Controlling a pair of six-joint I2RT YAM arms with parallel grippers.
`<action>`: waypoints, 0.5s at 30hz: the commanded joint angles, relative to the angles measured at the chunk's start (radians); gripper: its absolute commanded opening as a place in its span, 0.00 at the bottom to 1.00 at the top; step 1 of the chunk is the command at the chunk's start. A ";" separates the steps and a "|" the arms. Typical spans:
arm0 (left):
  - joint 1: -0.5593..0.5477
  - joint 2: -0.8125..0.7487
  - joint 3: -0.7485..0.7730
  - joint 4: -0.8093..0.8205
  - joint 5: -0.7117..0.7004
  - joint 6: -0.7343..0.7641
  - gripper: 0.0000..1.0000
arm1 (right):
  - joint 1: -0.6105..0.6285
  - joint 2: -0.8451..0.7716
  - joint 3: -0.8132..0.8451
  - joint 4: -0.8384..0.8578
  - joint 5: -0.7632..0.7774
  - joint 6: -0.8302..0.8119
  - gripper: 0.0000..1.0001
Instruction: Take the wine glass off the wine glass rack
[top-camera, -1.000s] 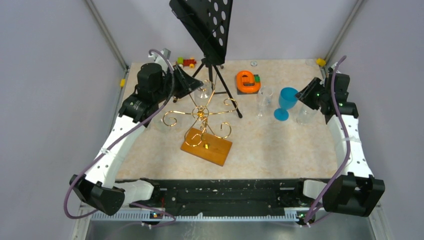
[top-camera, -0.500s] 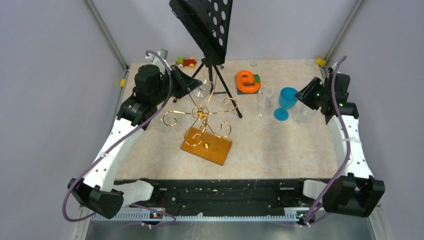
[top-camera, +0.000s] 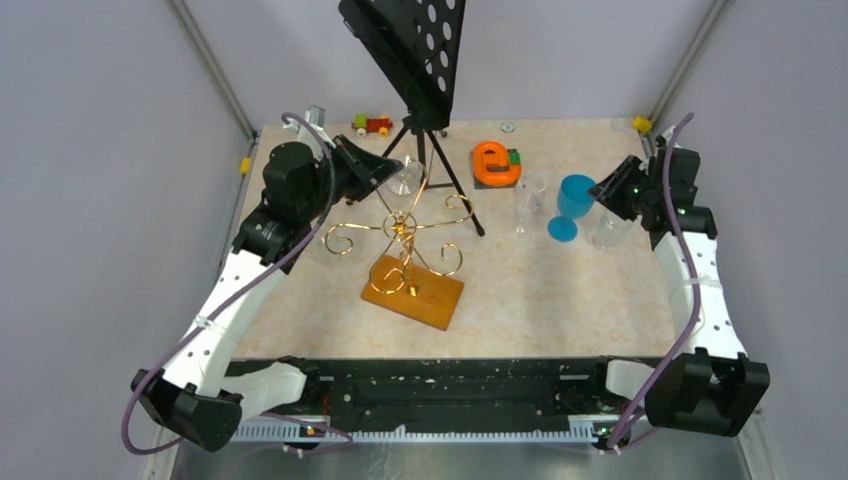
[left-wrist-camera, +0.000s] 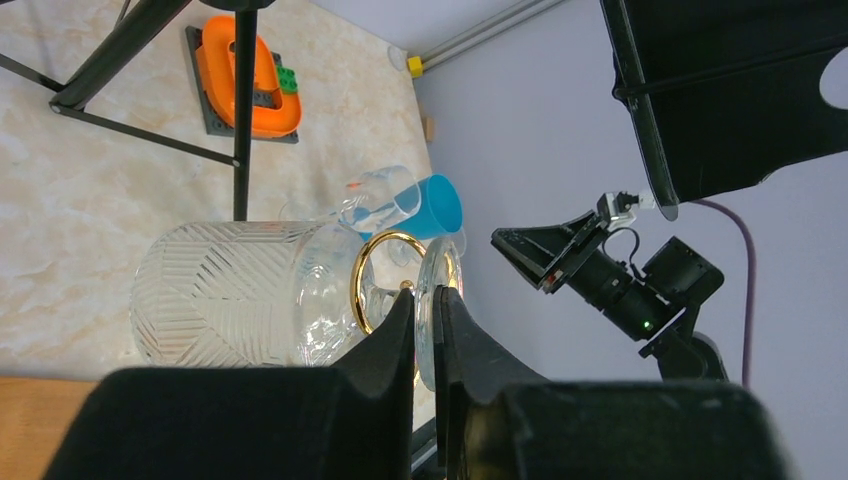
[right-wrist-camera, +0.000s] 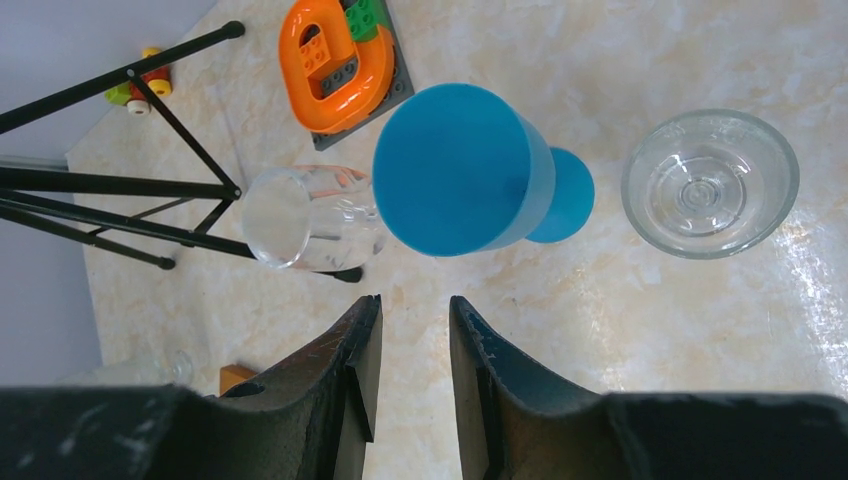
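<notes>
Left wrist: tool (left-wrist-camera: 424, 300) on wine glass (left-wrist-camera: 235, 295)

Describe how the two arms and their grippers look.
The left arm and right arm have white links, black joint housings and a purple cable looping alongside. The left gripper and right gripper are matte black with wedge-shaped fingers. Small green lights glow on the right wrist.

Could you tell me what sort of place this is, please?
Most likely a robotics lab test cell: a left arm and right arm bolted to a marble-patterned table walled by plain panels, with unrelated props set out, such as a music stand, a gold wine glass rack and a blue goblet.
</notes>
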 joint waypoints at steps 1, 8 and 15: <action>0.002 -0.043 -0.044 0.249 -0.002 -0.087 0.00 | -0.010 -0.037 -0.002 0.047 -0.016 0.011 0.32; 0.002 -0.021 -0.104 0.374 0.015 -0.119 0.00 | -0.010 -0.045 -0.002 0.050 -0.026 0.011 0.32; 0.002 -0.015 -0.121 0.428 0.014 -0.137 0.00 | -0.010 -0.046 -0.005 0.057 -0.041 0.013 0.32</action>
